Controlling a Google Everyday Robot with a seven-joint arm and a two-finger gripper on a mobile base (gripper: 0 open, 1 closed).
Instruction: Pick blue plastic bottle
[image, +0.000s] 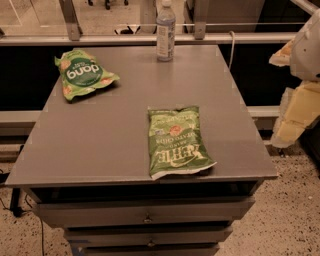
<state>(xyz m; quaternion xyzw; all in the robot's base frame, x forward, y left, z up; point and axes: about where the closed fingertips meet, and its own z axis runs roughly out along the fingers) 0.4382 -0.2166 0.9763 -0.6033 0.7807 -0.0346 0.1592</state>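
Note:
The blue plastic bottle (165, 31) stands upright at the far edge of the grey table (100, 135), a little right of centre. It is clear and bluish, with a white cap and a pale label band. My gripper (296, 117) hangs off the table's right side at the frame's right edge, pale yellow below a white arm part. It is well away from the bottle, to its right and nearer the camera. Nothing is in it.
A green snack bag (82, 74) lies at the far left of the table. A green chips bag (176, 141) lies near the front, right of centre. Drawers (145, 212) sit under the tabletop. A metal rail (125, 39) runs just behind the bottle.

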